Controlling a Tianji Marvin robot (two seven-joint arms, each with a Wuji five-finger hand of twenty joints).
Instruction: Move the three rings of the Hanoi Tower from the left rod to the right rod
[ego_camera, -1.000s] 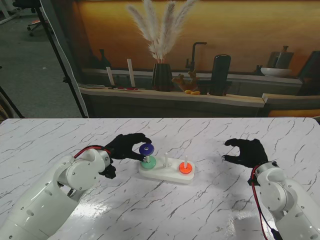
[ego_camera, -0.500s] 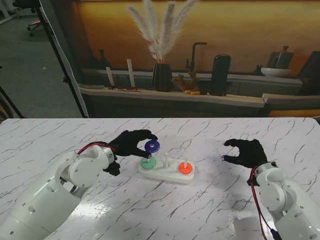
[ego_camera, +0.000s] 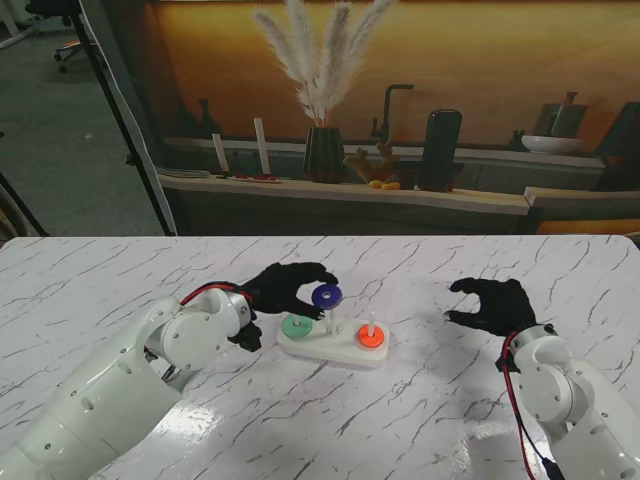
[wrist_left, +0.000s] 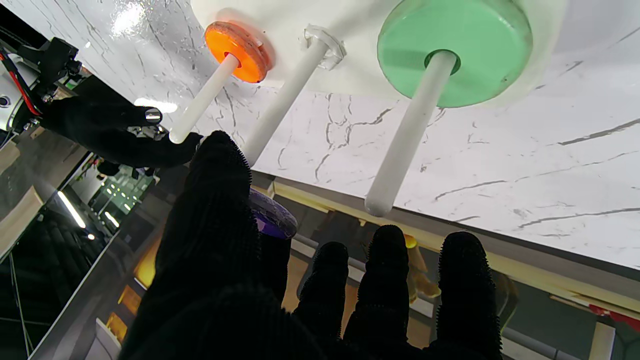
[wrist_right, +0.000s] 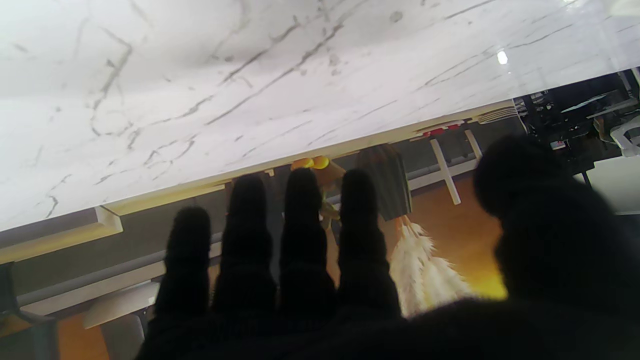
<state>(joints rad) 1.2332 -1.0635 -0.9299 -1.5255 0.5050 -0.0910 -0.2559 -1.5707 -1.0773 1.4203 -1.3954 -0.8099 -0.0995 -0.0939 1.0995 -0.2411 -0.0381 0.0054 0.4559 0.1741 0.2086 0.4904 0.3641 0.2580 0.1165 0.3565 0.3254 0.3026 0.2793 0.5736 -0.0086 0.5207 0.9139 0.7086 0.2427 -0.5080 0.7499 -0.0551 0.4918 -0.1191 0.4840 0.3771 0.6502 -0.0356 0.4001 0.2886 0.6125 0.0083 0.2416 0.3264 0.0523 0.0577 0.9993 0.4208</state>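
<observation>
White marble-patterned bench (ego_camera: 420, 420) carries a small white base (ego_camera: 335, 349) with three upright white rods. From the stand camera I see my left hand (ego_camera: 285, 291), in a black glove, pinching the purple ring (ego_camera: 325, 296) in the air over the middle rod (ego_camera: 333, 322), clear of the base. The wrist camera shows that ring (wrist_left: 270, 220) held between thumb and a finger, close to the tip of the middle rod (wrist_left: 282, 102). The green ring (ego_camera: 297, 325) lies at the foot of the left rod (wrist_left: 407, 137), flat on the base. The orange ring (ego_camera: 371, 338) lies at the foot of the right rod (ego_camera: 371, 322). My right hand (ego_camera: 495, 303) hovers over bare bench well to the right of the base, fingers curled and apart, holding nothing
</observation>
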